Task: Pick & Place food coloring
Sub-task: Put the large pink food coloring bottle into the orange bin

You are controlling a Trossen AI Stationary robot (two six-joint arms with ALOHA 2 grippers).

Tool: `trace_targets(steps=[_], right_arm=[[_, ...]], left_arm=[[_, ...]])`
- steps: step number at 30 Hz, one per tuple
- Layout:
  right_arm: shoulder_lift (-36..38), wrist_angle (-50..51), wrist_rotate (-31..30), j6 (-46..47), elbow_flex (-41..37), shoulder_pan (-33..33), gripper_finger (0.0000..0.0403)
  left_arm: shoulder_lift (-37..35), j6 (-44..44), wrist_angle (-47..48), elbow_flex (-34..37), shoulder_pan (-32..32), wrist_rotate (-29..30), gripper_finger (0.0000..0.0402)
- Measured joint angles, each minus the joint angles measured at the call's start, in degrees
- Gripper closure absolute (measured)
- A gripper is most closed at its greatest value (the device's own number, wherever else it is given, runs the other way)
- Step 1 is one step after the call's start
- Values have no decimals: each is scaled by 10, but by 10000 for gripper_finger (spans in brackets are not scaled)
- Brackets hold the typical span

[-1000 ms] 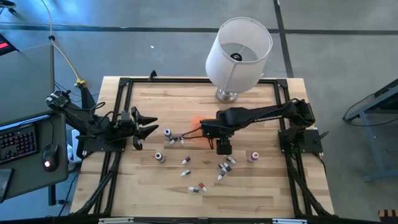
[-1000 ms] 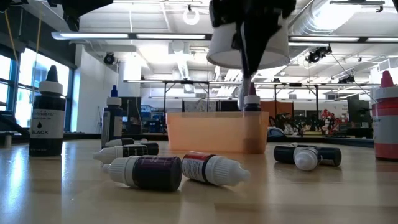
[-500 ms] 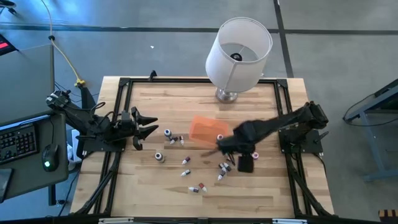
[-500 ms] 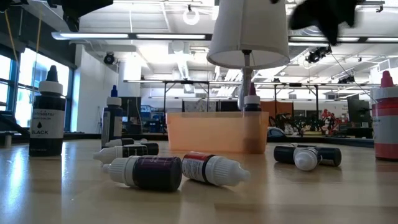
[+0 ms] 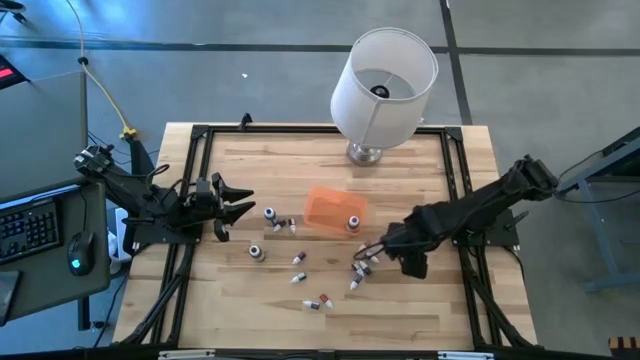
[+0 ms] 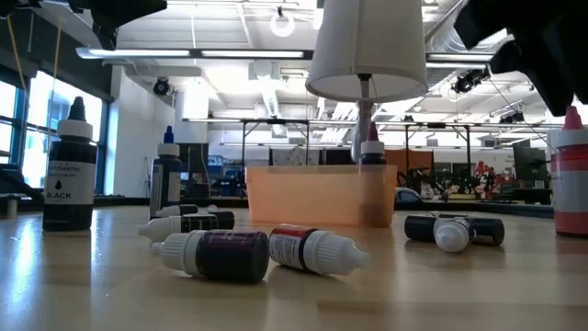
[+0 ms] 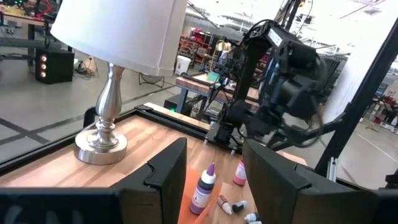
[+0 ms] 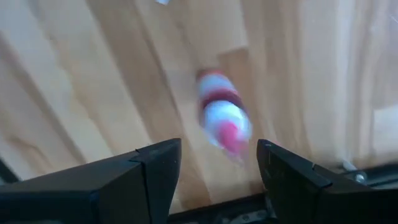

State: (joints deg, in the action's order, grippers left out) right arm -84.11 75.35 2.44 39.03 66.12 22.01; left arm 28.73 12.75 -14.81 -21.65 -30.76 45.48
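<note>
Reach step: right gripper point(image 5: 412, 262) hovers with fingers spread, holding nothing, over a red-capped food coloring bottle point(image 8: 222, 117) on the table's point(image 5: 420, 310) right side. Next it must descend and close. Left gripper point(image 5: 236, 201) waits, parted, at the left edge

A grey floor point(image 5: 250, 40) surrounds the wooden table point(image 5: 250, 160). A desk point(image 5: 45, 225) with keyboard point(image 5: 30, 228) sits at left; ceiling lights point(image 6: 184, 52) run across the upper left of the low view.
</note>
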Motion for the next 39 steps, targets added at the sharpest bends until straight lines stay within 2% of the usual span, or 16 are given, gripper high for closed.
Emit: trace_targets(steps=[8,19,39], right_arm=[[51,-87,15,20,-76,-18,199],[51,-144,25,32,-139,-18,200],[50,-156,3,30,-133,-22,265]], left_arm=[[0,0,0,0,0,0,245],[0,0,0,0,0,0,245],[0,0,0,0,0,0,245]])
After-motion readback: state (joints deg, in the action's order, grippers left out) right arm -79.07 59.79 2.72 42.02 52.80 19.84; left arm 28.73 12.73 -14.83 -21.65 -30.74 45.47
